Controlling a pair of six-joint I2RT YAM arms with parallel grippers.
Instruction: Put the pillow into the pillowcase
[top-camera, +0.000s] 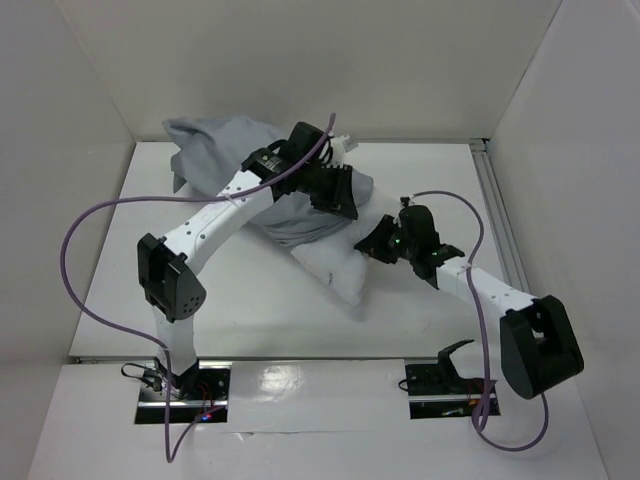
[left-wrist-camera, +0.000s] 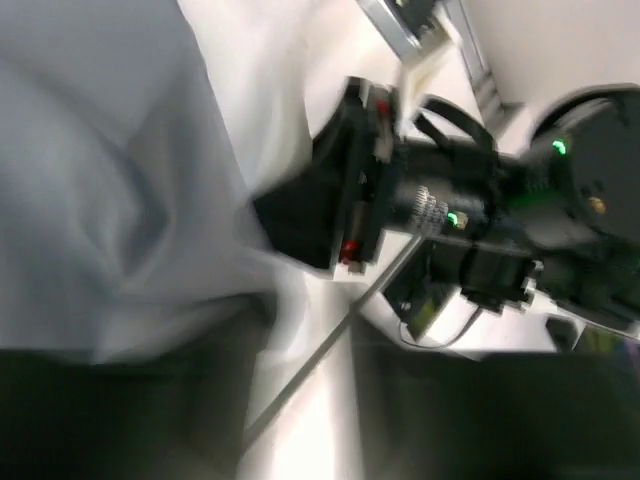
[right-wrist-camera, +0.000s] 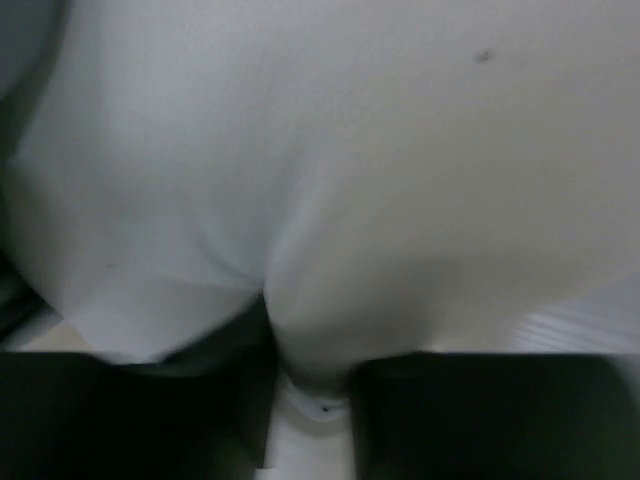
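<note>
Tabletop (top-camera: 430, 190): white, and we see white walls (top-camera: 300, 60) closing it in.
Pillowcase (top-camera: 215, 145): grey and wrinkled, heaped at the far left. The far part of the pillow (top-camera: 335, 265) lies under its cloth.
Pillow: its white corner sticks out toward the near right and rests on the tabletop.
Left tool (top-camera: 340, 198): over the edge where the grey cloth meets the white. Our wrist view is blurred, but the tool stands partly open.
Right tool (top-camera: 376, 244): at the pillow's right side, narrow, with a fold of the white fabric pinched between its fingers.
</note>
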